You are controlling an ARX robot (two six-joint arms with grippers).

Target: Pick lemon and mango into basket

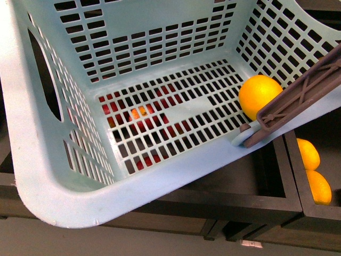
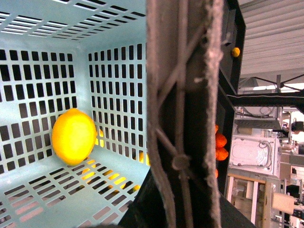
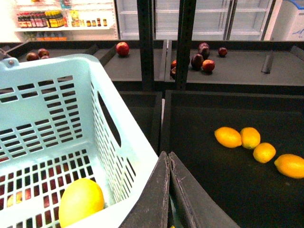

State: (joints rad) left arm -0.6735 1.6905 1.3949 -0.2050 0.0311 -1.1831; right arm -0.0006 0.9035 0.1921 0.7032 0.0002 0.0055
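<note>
One lemon (image 1: 259, 96) lies in the teal basket (image 1: 80, 202), at centre right of the front view, against my left gripper finger (image 1: 303, 98). The right hand (image 3: 167, 159) is pinched together, empty. The left hand (image 2: 142, 211) I cannot tell. More lemons (image 3: 228, 137) lie loose on the black table (image 3: 213, 190), with glass-door fridges (image 3: 156, 19) behind.

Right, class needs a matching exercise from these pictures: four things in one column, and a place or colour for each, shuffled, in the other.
Column one
1 lemon
2 basket
3 left gripper finger
4 red fruit

Column two
A light teal
B on a far dark shelf
C on the basket's floor
D brown-grey

Pairs: 1-C, 2-A, 3-D, 4-B
</note>
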